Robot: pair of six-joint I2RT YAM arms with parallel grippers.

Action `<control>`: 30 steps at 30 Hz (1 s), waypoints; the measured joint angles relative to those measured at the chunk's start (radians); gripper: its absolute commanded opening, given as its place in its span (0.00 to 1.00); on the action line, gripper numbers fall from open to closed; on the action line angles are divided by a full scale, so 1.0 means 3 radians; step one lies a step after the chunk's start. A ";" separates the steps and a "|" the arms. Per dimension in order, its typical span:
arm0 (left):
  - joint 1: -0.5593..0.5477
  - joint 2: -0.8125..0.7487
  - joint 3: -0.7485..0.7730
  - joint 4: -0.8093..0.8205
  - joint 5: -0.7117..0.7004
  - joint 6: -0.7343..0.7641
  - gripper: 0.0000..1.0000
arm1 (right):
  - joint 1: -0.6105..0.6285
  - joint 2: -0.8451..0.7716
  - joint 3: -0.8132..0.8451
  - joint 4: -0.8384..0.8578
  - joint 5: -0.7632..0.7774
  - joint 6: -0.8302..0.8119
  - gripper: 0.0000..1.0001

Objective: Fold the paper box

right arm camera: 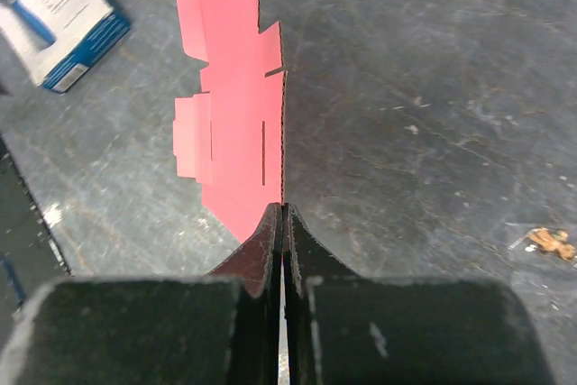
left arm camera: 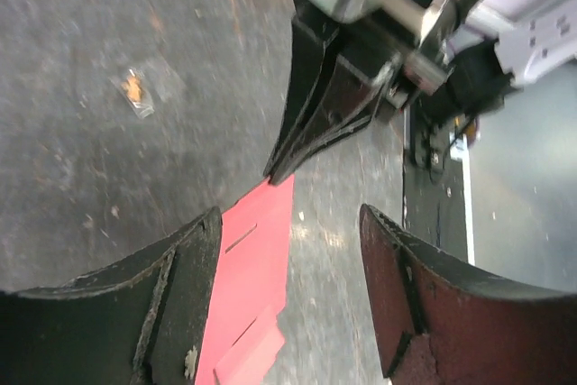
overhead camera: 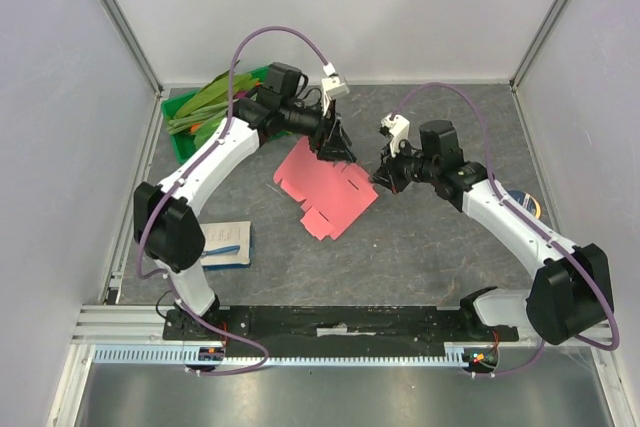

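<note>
Roughly above the middle of the gray tabletop (overhead camera: 420,247) the paper box (overhead camera: 325,187) is held up. It is a flat pink-red sheet, unfolded, with its cut flaps and tabs spread out and its long axis running from the far left toward the near right.

The right hand (overhead camera: 383,182) reaches in from the right edge side and meets the sheet at its right corner. In the right wrist view its two fingers (right arm camera: 261,250) are pressed tightly together with no gap. The pointed end of the sheet (right arm camera: 239,132) runs straight into the seam between them, so this hand is clamped on that corner. The left wrist view shows the same dark fingertips (left arm camera: 287,161) meeting the tip of the pink card (left arm camera: 257,263).

The left hand (overhead camera: 335,150) hangs over the far edge of the sheet with its fingers (left arm camera: 171,313) well apart and the sheet between them. Whether either fingertip touches the card cannot be told.

A green tray (overhead camera: 180,150) holding long green pieces sits in the far left corner of the tabletop. A white-and-blue booklet (overhead camera: 228,244) lies near the left edge, toward the near side and apart from the sheet. A small clear wrapper with an orange scrap (right arm camera: 544,241) lies on the bare surface on the far side of the right hand.
</note>
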 measured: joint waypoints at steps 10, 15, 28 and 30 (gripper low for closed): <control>-0.0112 0.0067 -0.0078 -0.0680 0.0178 0.0875 0.71 | 0.0018 0.0017 0.0010 -0.0071 -0.0635 -0.0005 0.00; -0.0266 0.0182 -0.0094 -0.0778 0.0142 0.1026 0.66 | 0.0046 0.0017 0.0019 -0.0071 -0.0787 0.0005 0.00; -0.0305 0.0206 -0.0210 -0.0900 -0.0108 0.1211 0.02 | 0.0088 -0.0009 0.0080 -0.0132 -0.0762 0.0061 0.52; -0.0324 0.0141 -0.0299 -0.0810 -0.0230 0.1197 0.02 | 0.0100 -0.0024 0.0093 -0.0168 -0.0486 0.0181 0.84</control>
